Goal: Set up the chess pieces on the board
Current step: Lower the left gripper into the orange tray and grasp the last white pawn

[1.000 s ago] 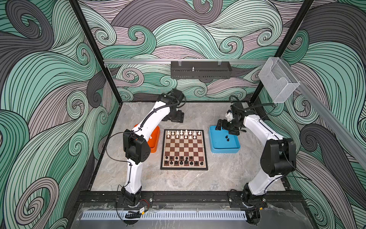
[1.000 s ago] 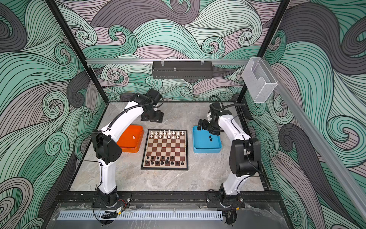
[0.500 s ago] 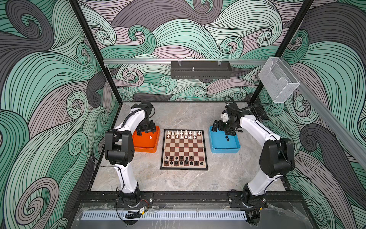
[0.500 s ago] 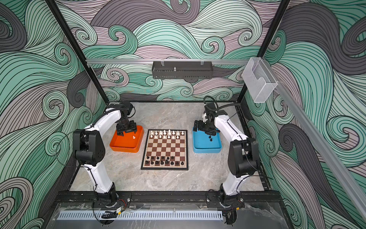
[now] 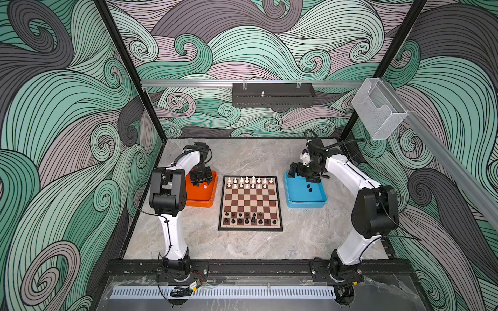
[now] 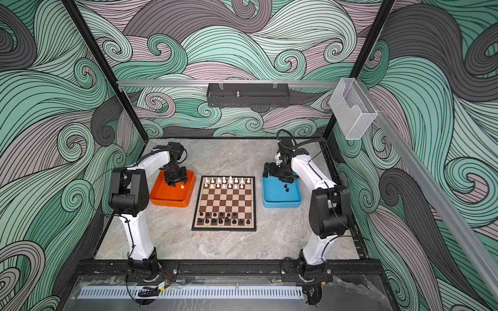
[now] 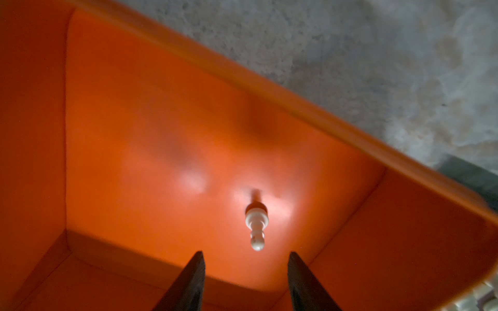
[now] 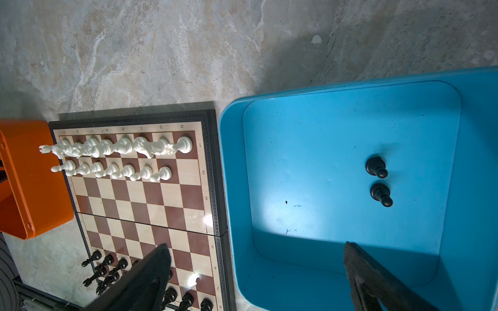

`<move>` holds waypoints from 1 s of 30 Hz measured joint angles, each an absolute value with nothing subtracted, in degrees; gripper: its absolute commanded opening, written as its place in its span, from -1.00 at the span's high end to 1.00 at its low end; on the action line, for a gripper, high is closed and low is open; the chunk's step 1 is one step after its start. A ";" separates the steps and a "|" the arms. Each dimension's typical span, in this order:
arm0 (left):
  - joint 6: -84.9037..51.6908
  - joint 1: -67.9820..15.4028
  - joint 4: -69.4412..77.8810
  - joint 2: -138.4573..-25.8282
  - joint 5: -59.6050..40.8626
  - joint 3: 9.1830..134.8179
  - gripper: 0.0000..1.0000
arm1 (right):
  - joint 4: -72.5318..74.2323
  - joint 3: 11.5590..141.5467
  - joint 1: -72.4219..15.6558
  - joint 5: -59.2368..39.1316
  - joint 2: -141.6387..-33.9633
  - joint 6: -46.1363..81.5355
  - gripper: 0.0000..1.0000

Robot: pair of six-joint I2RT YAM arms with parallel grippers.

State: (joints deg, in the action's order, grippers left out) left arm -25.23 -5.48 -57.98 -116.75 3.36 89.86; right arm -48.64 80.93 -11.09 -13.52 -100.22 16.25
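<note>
The board (image 5: pixel 250 200) (image 6: pixel 225 200) lies mid-table. White chess pieces (image 5: pixel 249 182) fill its two far rows and black ones (image 5: pixel 249 218) its two near rows. One white pawn (image 5: pixel 205 186) (image 7: pixel 256 229) stands in the orange tray (image 5: pixel 200 202). My left gripper (image 5: pixel 197 182) (image 7: pixel 244 254) hangs open just above that tray, the pawn a little ahead of its fingertips and untouched. Two black pawns (image 5: pixel 309 188) (image 8: pixel 377 180) stand in the blue tray (image 5: pixel 305 204). My right gripper (image 5: pixel 296 173) (image 8: pixel 256 245) is wide open and empty over that tray's far left corner.
A black slotted basket (image 5: pixel 273 95) hangs on the back rail. A white wire-mesh basket (image 5: pixel 378 111) juts from the right wall rail. The trays flank the board closely on the marble table (image 5: pixel 250 250). A black frame bar (image 5: pixel 250 265) runs along the front.
My left arm swung from behind the board's far left corner to over the orange tray, and its jaws narrowed. My right gripper shifted slightly over the blue tray's far edge.
</note>
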 measured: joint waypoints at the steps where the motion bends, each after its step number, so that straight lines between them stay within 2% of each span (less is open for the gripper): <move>1: -25.26 -5.48 -57.78 -116.95 3.38 89.86 -0.01 | -48.69 80.93 -11.09 -13.52 -100.29 16.21 -1.00; 30: -25.26 -5.43 -55.83 -119.39 3.33 89.86 0.57 | -48.71 80.93 -11.09 -13.43 -101.27 15.20 -1.00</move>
State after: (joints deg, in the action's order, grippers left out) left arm -25.26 -5.43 -55.83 -119.39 3.33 89.86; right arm -48.71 80.93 -11.09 -13.43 -101.27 15.20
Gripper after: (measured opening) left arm 0.242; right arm 0.998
